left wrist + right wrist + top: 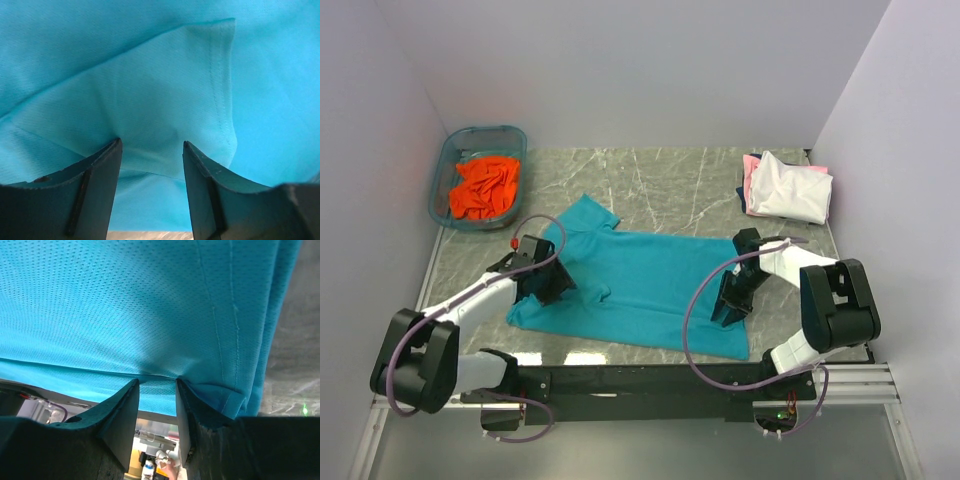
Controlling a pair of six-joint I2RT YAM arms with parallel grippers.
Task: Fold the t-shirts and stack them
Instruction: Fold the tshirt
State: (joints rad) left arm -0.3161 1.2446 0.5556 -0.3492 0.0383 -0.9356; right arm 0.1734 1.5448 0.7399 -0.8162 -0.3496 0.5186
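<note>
A teal t-shirt [640, 280] lies spread flat on the marble table, one sleeve pointing to the back left. My left gripper [553, 287] is at its left edge, jaws open, tips pressed down on the fabric beside a sleeve hem [222, 75]. My right gripper [730, 310] is open at the shirt's right near part, tips on the fabric close to its near hem [150, 382]. An orange t-shirt [485, 187] lies crumpled in the tub. A folded white t-shirt [790, 187] sits on a pink one [752, 163] and a dark blue one [741, 197] at the back right.
A translucent blue plastic tub [452, 160] stands at the back left corner. White walls enclose the table on three sides. The arms' base rail [640, 380] runs along the near edge.
</note>
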